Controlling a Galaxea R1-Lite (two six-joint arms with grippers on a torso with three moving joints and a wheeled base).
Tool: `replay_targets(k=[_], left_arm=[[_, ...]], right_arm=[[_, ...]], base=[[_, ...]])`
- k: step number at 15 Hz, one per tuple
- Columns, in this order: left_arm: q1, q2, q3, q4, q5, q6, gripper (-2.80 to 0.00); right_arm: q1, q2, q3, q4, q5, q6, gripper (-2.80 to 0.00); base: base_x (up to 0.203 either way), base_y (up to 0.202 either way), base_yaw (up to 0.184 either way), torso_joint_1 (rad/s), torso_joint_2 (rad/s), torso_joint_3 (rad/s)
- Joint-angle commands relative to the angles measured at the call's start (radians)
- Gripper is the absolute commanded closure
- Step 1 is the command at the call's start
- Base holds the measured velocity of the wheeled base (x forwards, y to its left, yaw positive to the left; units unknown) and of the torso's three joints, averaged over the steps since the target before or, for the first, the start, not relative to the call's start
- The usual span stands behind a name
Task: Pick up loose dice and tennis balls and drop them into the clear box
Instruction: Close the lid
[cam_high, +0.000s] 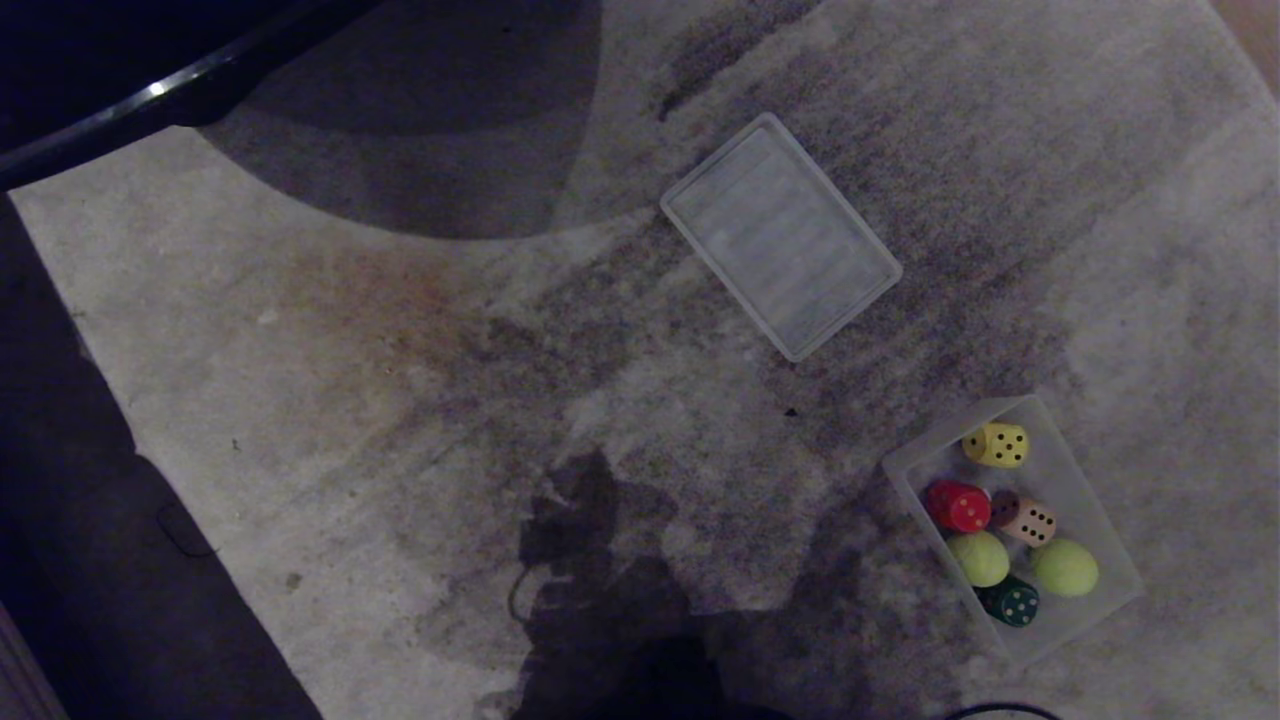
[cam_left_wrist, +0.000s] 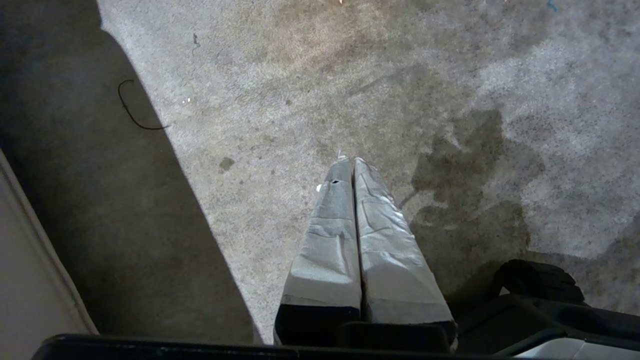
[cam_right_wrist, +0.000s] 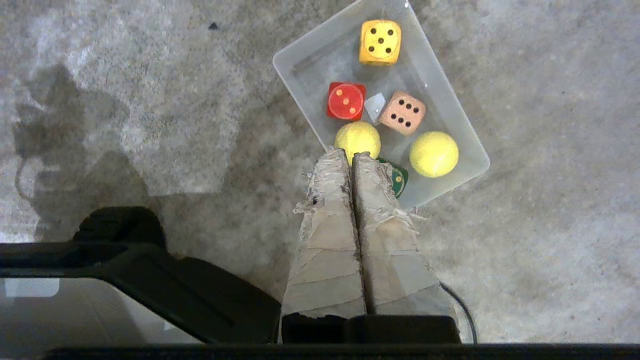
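All loose pieces look boxed; both arms idle over the carpet.

I count the yellow die (cam_right_wrist: 379, 42), red die (cam_right_wrist: 345, 100), brown die (cam_right_wrist: 402, 113), a green die (cam_high: 1012, 601) and two tennis balls (cam_right_wrist: 357, 140) inside the clear box (cam_high: 1100, 520), which sits on the carpet (cam_high: 400, 400) at my lower right. I see nothing loose outside it, so I judge the collecting done; perhaps only the flat lid (cam_high: 780, 236), lying well apart up the carpet, is left. The right gripper (cam_right_wrist: 351, 156) hangs above the box's near wall, fingers pressed together, empty. The left gripper (cam_left_wrist: 351, 161) is likewise pressed together over bare carpet. Open room lies everywhere left of the box; the carpet edge and a dark strip of floor (cam_high: 60, 450) bound the far left.
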Motion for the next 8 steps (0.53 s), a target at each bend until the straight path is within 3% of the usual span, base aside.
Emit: replay_targets(k=[1, 8], left_arm=[[0.0, 0.001, 0.0, 0.0, 0.001, -0.001, 0.0], [0.0, 0.0, 0.0, 0.001, 0.001, 0.0, 0.0]], right_arm=[[0.0, -0.008, 0.0, 0.002, 0.001, 0.001, 0.0], [0.0, -0.008, 0.0, 0.001, 0.0, 0.001, 0.0]], base=[[0.0, 0.0, 0.0, 0.0, 0.0, 0.0], [0.0, 0.0, 0.0, 0.0, 0.0, 0.0]])
